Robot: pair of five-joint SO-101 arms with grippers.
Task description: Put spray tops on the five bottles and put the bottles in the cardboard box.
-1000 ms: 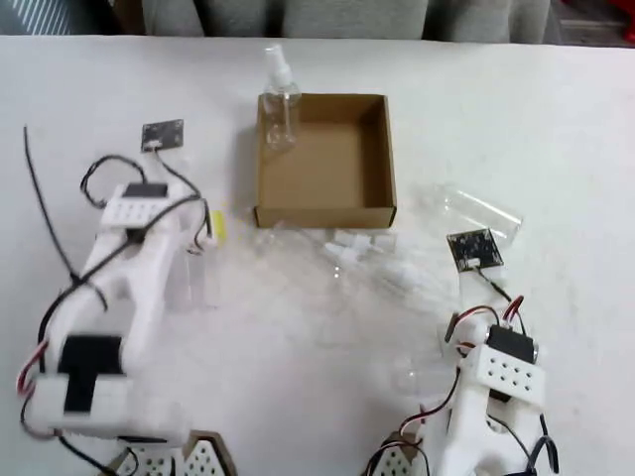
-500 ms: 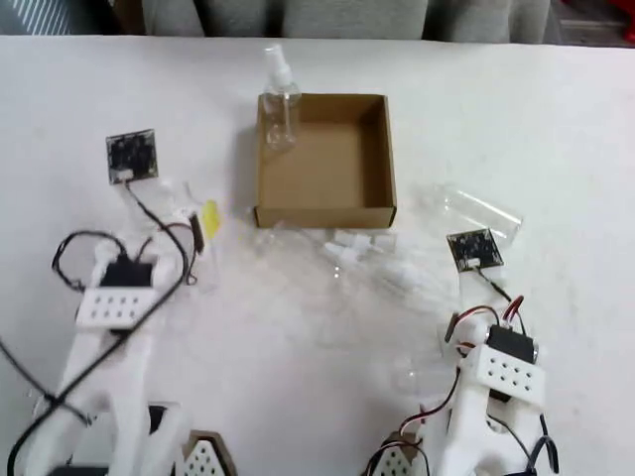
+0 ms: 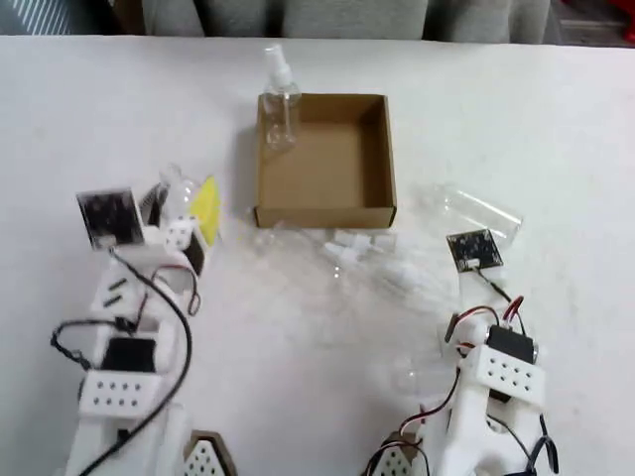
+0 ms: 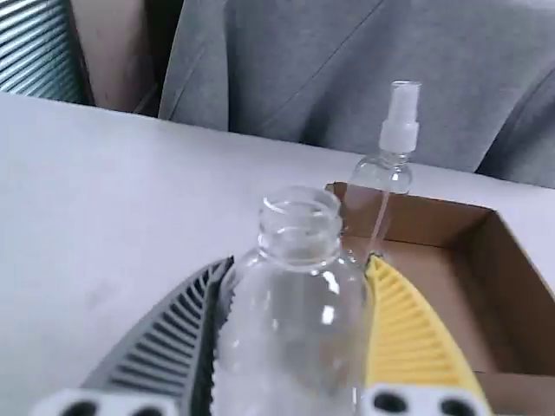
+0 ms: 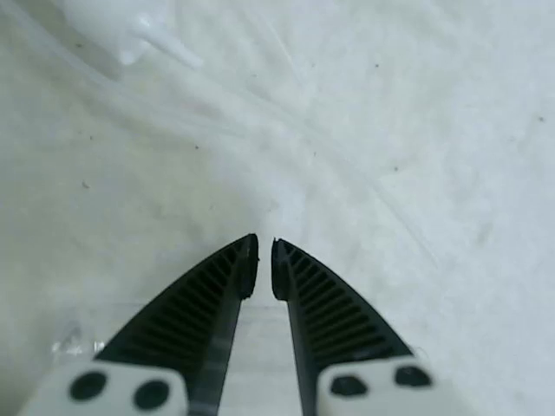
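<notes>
My left gripper [image 4: 299, 260] is shut on a clear bottle [image 4: 295, 329] with an open neck, held upright between the grey and yellow fingers. In the high view that bottle [image 3: 177, 184] is left of the cardboard box [image 3: 322, 210]. A bottle with a spray top [image 3: 281, 99] stands in the box's far left corner, also seen from the left wrist as the capped bottle [image 4: 388, 160]. Loose spray tops [image 3: 362, 241] lie just in front of the box. My right gripper [image 5: 264, 247] is shut and empty above the table, with a spray top [image 5: 130, 30] beyond it.
A clear bottle [image 3: 476, 208] lies on its side right of the box. Another clear piece [image 3: 407, 377] lies beside the right arm [image 3: 506, 367]. Thin dip tubes trail across the table between the spray tops.
The left arm has drawn back toward the near edge and turned its gripper up, bringing the bottle upright beside the box. The right arm has not moved.
</notes>
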